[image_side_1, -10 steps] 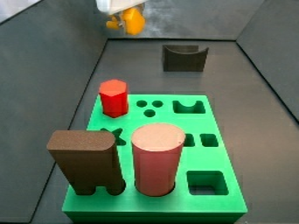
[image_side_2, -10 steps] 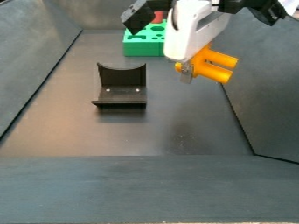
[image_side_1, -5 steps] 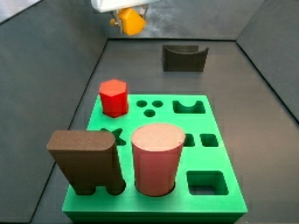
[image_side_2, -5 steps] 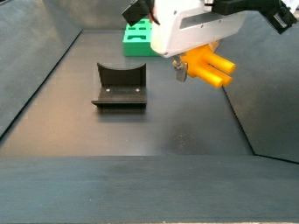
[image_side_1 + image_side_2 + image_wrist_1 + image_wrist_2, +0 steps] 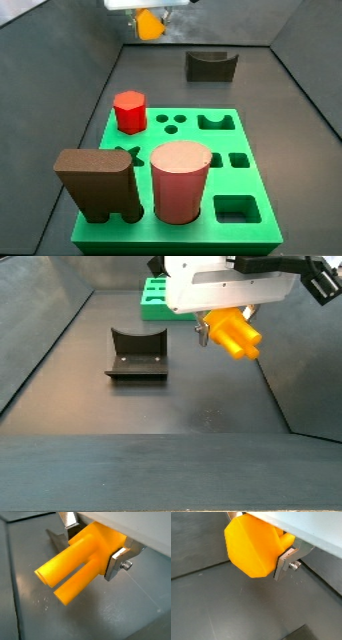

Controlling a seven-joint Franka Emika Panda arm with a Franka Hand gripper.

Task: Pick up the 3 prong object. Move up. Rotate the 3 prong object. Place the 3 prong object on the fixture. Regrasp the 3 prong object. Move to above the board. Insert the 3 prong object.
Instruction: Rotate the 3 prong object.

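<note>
The yellow-orange 3 prong object [image 5: 235,335] hangs in the air, clamped between the silver fingers [image 5: 117,562] of my gripper [image 5: 221,318], well above the dark floor. Its long prongs [image 5: 70,569] point out nearly level, away from the hand. In a wrist view I see its flat angular end face [image 5: 251,549]. In a side view it shows as a small orange shape [image 5: 150,26] at the upper edge, under the gripper [image 5: 147,12]. The dark fixture [image 5: 136,354] [image 5: 210,65] stands on the floor, off to one side and lower. The green board [image 5: 181,180] lies apart from the gripper.
On the board stand a red hexagonal peg [image 5: 128,111], a big brown block [image 5: 94,181] and a pink cylinder [image 5: 179,182]. Several cut-outs are open, among them three small round holes [image 5: 173,122]. Grey sloping walls [image 5: 40,336] enclose the floor.
The gripper has turned with the 3 prong object: its prongs swung round sideways. The hand kept its height. Nothing on the floor moved.
</note>
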